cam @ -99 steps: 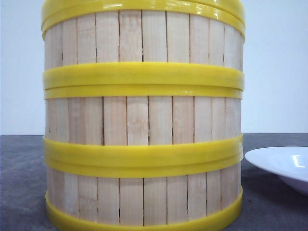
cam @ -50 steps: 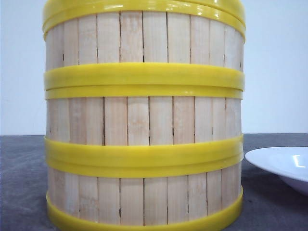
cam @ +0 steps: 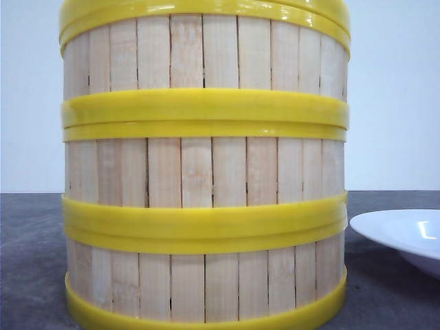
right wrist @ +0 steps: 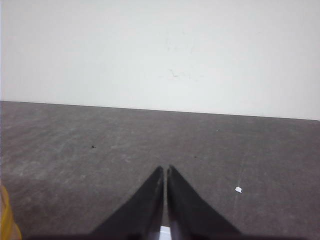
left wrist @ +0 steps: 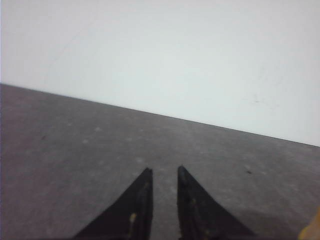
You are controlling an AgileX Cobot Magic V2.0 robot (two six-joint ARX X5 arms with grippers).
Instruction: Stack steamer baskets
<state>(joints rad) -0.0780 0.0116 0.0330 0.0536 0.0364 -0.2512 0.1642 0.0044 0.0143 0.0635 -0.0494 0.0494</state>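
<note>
Three steamer baskets stand in one stack very close in the front view: the bottom one, the middle one and the top one, whose upper yellow rim runs out of the picture. Pale slat walls and yellow rims line up evenly. Neither gripper shows in the front view. In the left wrist view my left gripper is open a little over bare table, holding nothing. My right gripper is shut, with nothing between its fingers, low over the table.
A white plate lies on the dark grey table right of the stack. A yellow edge shows at one corner of the left wrist view, and another yellow edge in the right wrist view. A white wall stands behind.
</note>
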